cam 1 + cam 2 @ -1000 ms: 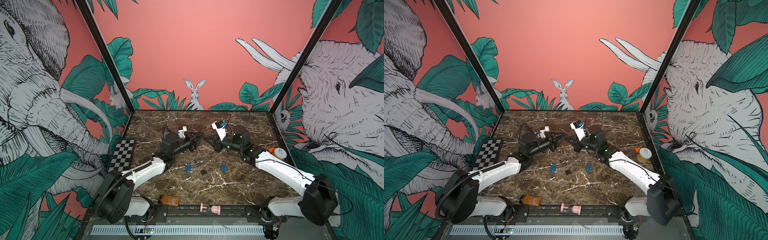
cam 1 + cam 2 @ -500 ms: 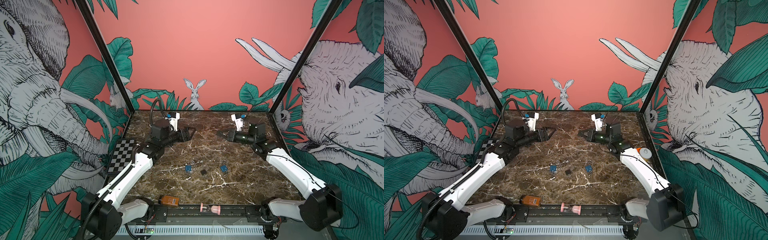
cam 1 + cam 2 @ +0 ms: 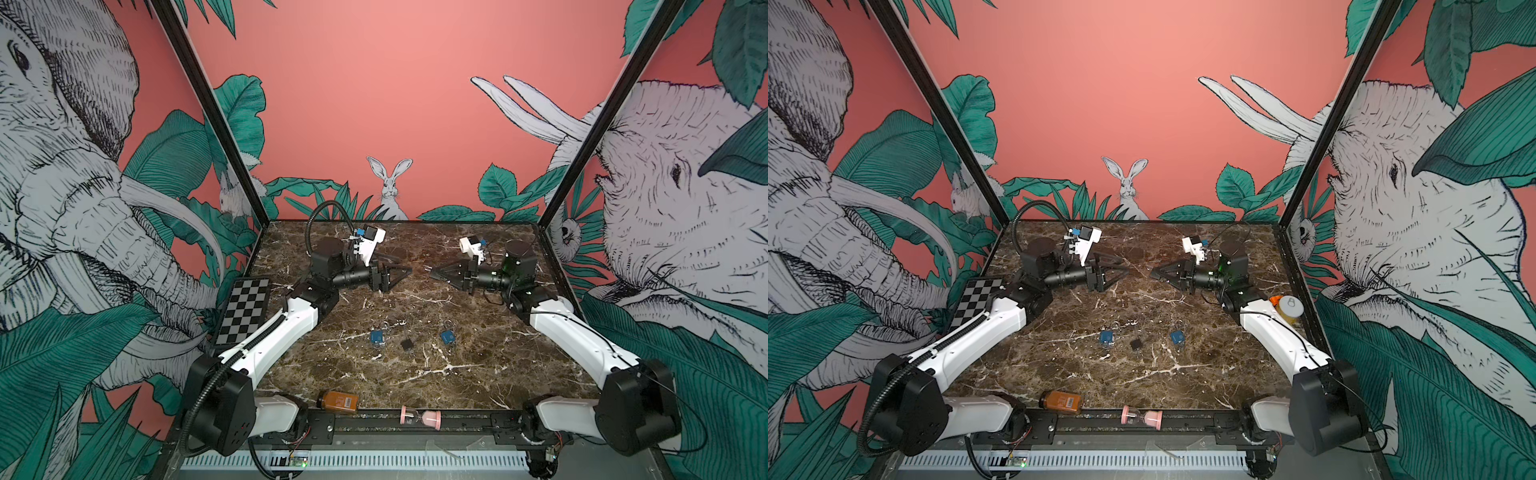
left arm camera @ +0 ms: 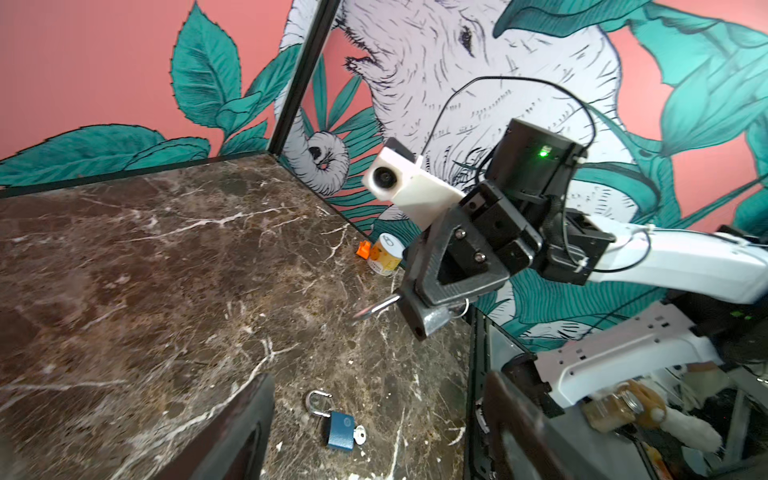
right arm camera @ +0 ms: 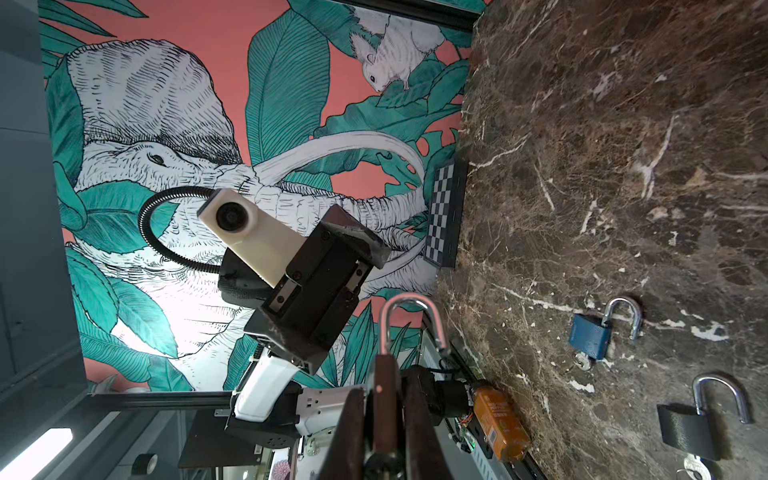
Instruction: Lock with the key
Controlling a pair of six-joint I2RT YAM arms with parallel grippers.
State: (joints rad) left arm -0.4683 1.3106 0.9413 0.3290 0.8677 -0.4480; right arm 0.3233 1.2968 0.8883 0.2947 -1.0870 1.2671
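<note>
Arms just split apart! Left gripper [image 3: 405, 267] moves back in, hovers beyond black padlock [image 3: 406, 344] toward back wall, fingers [image 4: 232, 432] now spread, empty. Right gripper [image 3: 429, 273], beyond-right of it, stays clenched on held padlock [image 5: 385, 374], shackle still open. Locking looks unfinished, key visible at a blue padlock.

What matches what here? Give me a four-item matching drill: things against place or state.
Things
1. black padlock
2. brown bottle
3. left gripper
4. right gripper

Place or state
a. shut on the raised padlock
b. lying at the near edge of the table
c. open, empty
d. between the blue padlocks

Pairs: 1-d, 2-b, 3-c, 4-a
</note>
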